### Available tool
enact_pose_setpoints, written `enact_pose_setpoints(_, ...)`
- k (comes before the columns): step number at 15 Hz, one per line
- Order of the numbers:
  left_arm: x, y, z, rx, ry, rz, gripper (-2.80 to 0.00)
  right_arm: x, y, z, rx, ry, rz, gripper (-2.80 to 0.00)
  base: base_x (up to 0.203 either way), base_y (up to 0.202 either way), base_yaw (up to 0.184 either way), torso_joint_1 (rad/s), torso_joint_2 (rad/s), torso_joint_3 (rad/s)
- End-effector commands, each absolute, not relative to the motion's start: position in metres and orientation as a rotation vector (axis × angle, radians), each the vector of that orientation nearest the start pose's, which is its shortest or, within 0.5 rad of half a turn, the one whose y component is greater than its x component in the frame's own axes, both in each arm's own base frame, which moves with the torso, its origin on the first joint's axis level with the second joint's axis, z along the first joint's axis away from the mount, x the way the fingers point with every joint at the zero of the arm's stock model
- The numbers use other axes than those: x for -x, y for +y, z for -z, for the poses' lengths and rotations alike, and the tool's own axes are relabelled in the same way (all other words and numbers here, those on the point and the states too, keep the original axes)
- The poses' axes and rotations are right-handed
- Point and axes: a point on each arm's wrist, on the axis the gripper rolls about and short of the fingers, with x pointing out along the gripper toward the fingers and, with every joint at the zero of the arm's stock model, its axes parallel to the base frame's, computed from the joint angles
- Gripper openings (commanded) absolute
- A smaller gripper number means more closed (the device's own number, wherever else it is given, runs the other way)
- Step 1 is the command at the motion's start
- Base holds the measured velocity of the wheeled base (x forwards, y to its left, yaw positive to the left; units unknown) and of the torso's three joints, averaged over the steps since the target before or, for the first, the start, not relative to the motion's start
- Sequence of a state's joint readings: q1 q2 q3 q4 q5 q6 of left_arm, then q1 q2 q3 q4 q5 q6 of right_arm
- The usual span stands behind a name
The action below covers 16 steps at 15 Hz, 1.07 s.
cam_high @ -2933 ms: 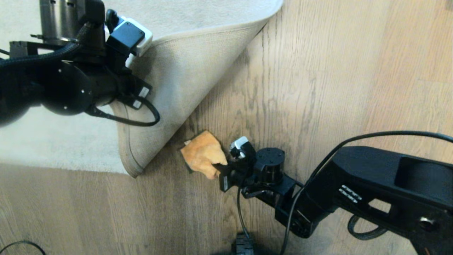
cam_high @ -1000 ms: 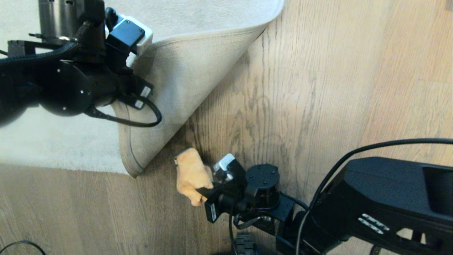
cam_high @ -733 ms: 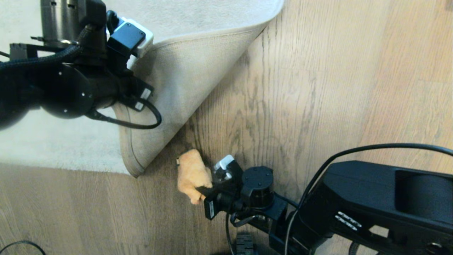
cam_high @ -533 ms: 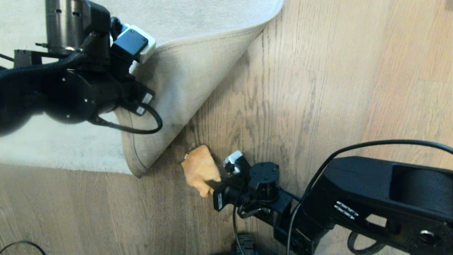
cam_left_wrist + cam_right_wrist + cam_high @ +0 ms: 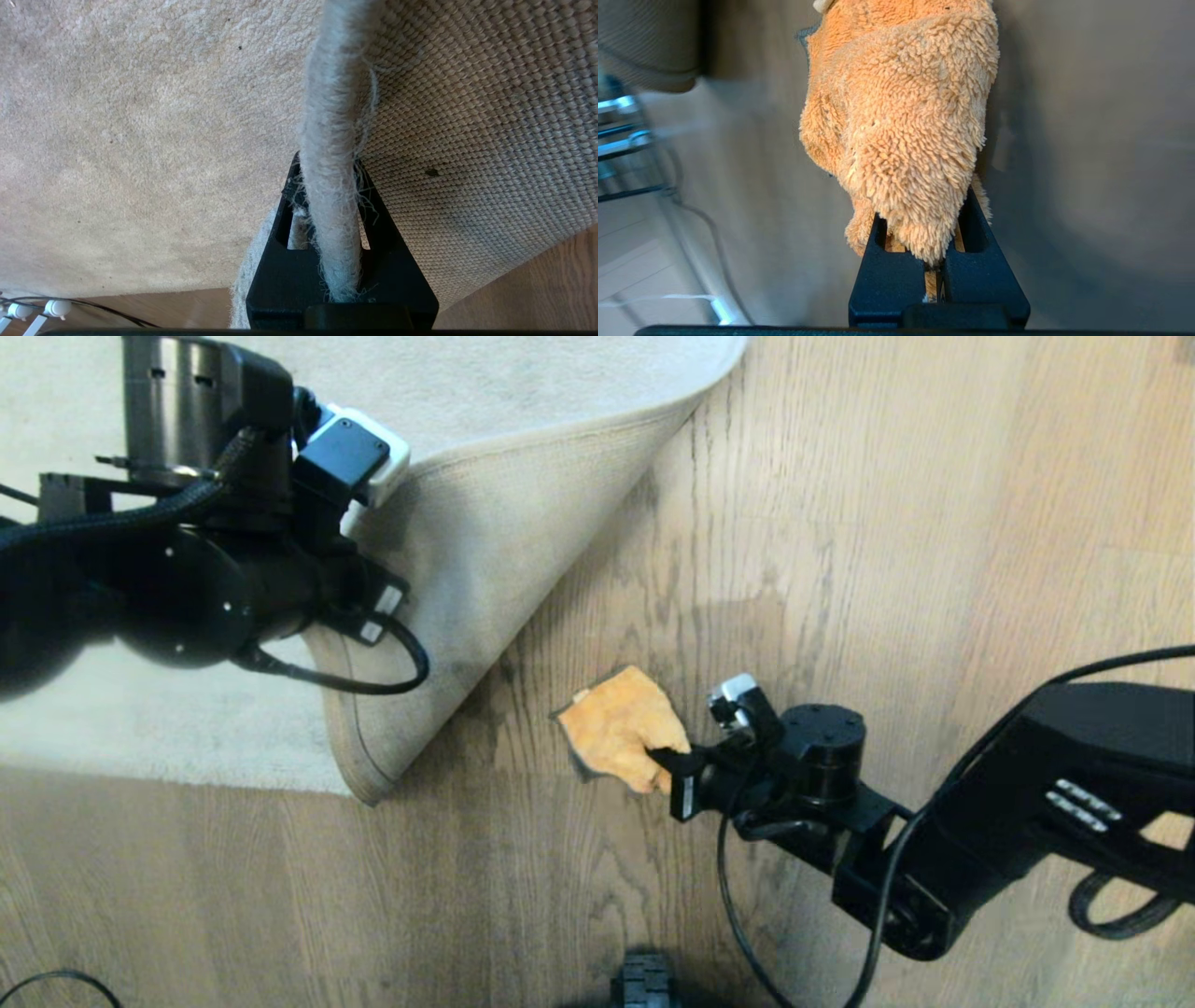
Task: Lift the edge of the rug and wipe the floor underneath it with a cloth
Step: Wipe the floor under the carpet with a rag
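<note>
The pale grey rug's corner is folded back, showing its beige woven backing. My left gripper is shut on the rug edge and holds it up at the left of the head view. The orange fuzzy cloth lies on the bare wood floor just right of the lifted flap. My right gripper is shut on the cloth, its black fingers pinching the near end. The left fingertips are hidden behind the arm in the head view.
The flat pile of the rug spreads to the left. A black cable loops at the lower left corner. A small dark part sits at the bottom middle. Metal frame legs show in the right wrist view.
My right gripper has swept the cloth to the right and slightly away from me across the uncovered floor. The left arm holds the rug flap almost unmoved.
</note>
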<state>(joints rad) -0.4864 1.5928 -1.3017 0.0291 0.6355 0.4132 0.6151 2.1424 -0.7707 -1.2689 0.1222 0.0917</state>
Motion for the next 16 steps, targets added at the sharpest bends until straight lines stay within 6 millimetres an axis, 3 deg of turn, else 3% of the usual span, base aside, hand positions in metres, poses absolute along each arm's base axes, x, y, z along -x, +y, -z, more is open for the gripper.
enact_pose_setpoints(1, -0.261, -0.123, -0.291, -0.585, 0.302, -0.092, -2.8, -0.287, 0.183, -0.117, -0.067, 0.083, -0.702, -2.8, 0.0, 0.0, 0.0, 0.0, 0.0, 0.0)
enact_pose_setpoints(4, -0.26, -0.123, -0.292, -0.581, 0.299, -0.092, -2.8, -0.264, 0.151, -0.129, -0.044, 0.089, -0.69, -2.8, 0.0, 0.0, 0.0, 0.0, 0.0, 0.0)
enact_pose_setpoints(7, -0.259, -0.123, -0.292, -0.58, 0.296, -0.091, -2.8, -0.248, 0.143, -0.127, -0.036, 0.119, -0.698, -2.8, 0.0, 0.0, 0.0, 0.0, 0.0, 0.0)
enact_pose_setpoints(11, -0.255, -0.123, -0.292, -0.582, 0.295, -0.085, -2.8, -0.245, 0.176, -0.118, -0.027, 0.139, -0.802, -2.8, 0.0, 0.0, 0.0, 0.0, 0.0, 0.0)
enact_pose_setpoints(16, -0.247, -0.129, -0.293, -0.589, 0.285, -0.087, -2.8, -0.234, 0.252, -0.084, -0.004, 0.201, -0.998, -2.8, 0.0, 0.0, 0.0, 0.0, 0.0, 0.0)
